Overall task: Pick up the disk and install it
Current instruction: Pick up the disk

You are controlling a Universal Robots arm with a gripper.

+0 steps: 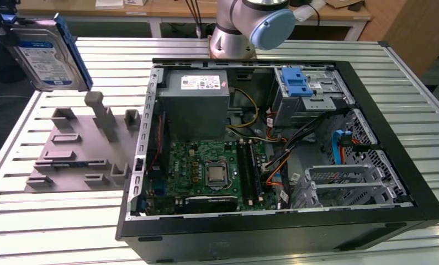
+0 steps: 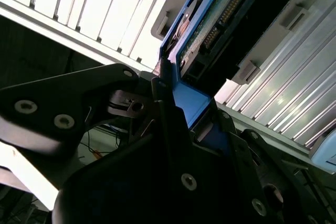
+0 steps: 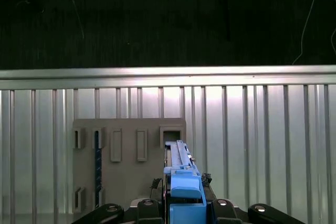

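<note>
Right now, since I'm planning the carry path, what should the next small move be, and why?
Probably carry the disk toward the exterior view's right, keeping its height. The gripper is shut on its blue caddy, it hangs clear of the grey fixture plate, and the blue-latched drive cage sits inside the open computer case on that side.

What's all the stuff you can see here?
disk: one, silver with blue frame, raised at the exterior view's left
tray: one, grey, beside the case
computer case: one, black, open, on the table
power-supply box: one, grey, inside the case
circuit board: one, green, inside the case
drive cage: one, silver, blue latch, inside the case
table: one, silver, slatted
arm: one, grey and blue, beyond the case
pincer: one, black, shut on the disk
</note>
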